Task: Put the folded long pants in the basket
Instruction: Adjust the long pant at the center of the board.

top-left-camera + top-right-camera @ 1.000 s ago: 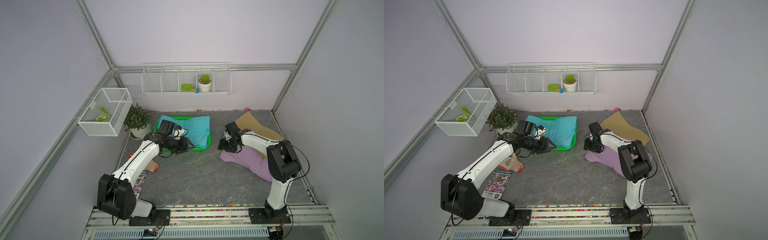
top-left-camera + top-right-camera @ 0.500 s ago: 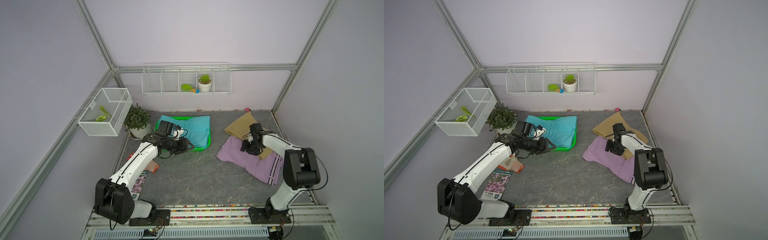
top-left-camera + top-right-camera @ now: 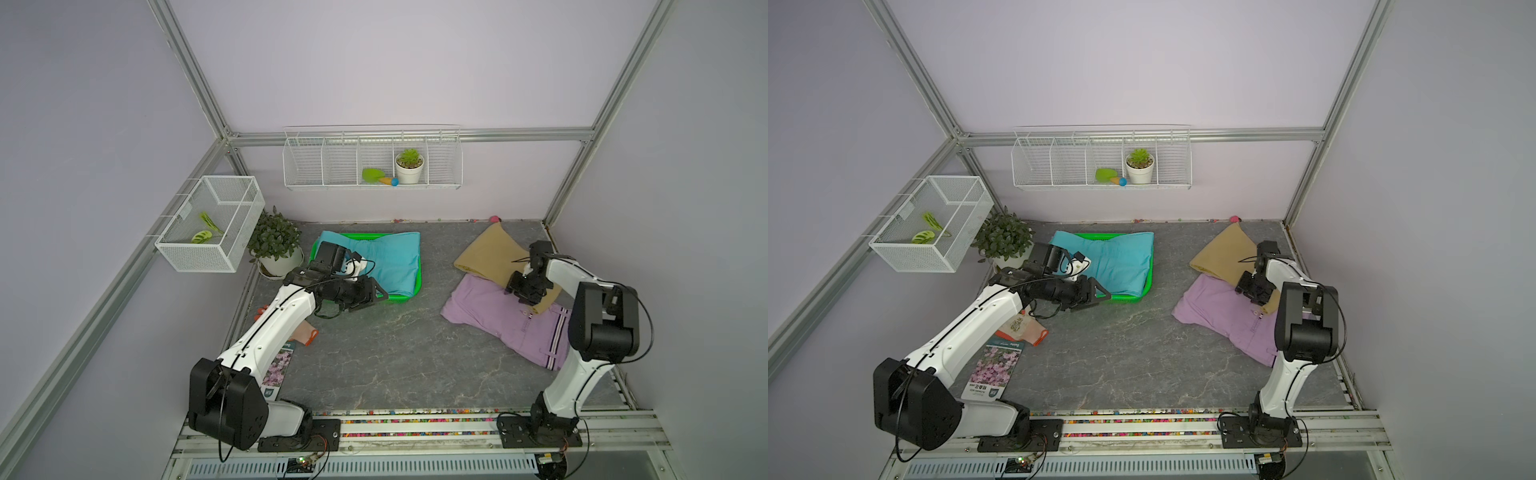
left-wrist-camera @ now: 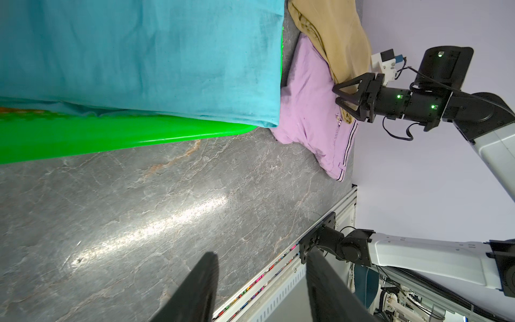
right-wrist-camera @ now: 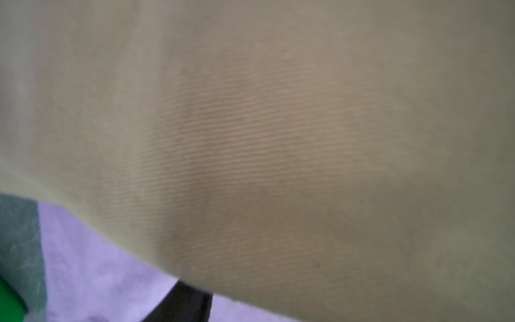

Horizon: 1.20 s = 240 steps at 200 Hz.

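Note:
The green basket [image 3: 397,298] [image 3: 1126,298] [image 4: 111,136] sits at the back left with teal folded pants [image 3: 390,257] [image 3: 1121,257] [image 4: 139,55] in it. A strip of orange cloth [image 4: 25,112] shows under them. At the right, tan pants [image 3: 490,253] [image 3: 1221,249] [image 4: 334,28] [image 5: 278,111] overlap lilac pants [image 3: 490,316] [image 3: 1221,311] [image 4: 312,111] [image 5: 97,264] with a striped waistband. My right gripper [image 3: 527,300] [image 3: 1256,299] [image 4: 338,96] is open, its jaws straddling the tan pants' near edge, one finger [image 5: 189,304] below the cloth. My left gripper [image 3: 380,296] [image 3: 1104,296] [image 4: 262,255] is open and empty by the basket's near corner.
A potted plant [image 3: 276,241] stands left of the basket. An orange-fingered glove [image 3: 1021,326] and a seed packet [image 3: 994,368] lie by the left arm. A white mesh box [image 3: 212,224] and a wire rack [image 3: 372,160] hang on the walls. A rail [image 3: 415,419] runs along the front.
My right arm swung from the lilac pants' left end across to the tan pants' near edge, its jaws narrowing a little. The left arm has barely moved.

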Each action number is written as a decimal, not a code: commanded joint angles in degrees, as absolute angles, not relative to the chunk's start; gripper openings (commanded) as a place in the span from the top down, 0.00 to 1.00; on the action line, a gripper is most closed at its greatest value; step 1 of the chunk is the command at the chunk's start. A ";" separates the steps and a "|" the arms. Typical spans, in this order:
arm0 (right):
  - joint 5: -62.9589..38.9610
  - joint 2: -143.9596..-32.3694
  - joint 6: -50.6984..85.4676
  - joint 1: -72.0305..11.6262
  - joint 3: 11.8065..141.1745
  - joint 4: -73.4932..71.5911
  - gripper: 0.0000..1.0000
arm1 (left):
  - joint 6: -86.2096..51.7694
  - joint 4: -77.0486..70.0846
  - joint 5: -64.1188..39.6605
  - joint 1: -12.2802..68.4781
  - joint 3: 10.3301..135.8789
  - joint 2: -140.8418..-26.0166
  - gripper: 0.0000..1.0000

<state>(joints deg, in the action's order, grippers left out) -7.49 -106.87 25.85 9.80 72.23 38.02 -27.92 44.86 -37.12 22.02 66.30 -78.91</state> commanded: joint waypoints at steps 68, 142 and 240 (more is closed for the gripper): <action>-4.57 -93.06 26.43 1.55 55.56 37.95 0.43 | -27.66 44.69 -36.61 22.28 64.95 -76.07 0.44; -13.55 -109.47 36.46 -22.33 69.50 33.37 0.50 | -28.46 45.26 -36.90 22.49 64.25 -74.36 0.44; -14.06 -108.88 26.36 -7.91 77.41 38.74 0.45 | -31.23 45.49 -34.47 29.00 62.95 -71.82 0.44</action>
<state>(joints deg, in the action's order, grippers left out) -13.78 -109.97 30.87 -12.67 80.93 34.92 -29.76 45.91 -35.81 27.03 64.47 -73.32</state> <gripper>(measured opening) 0.553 0.559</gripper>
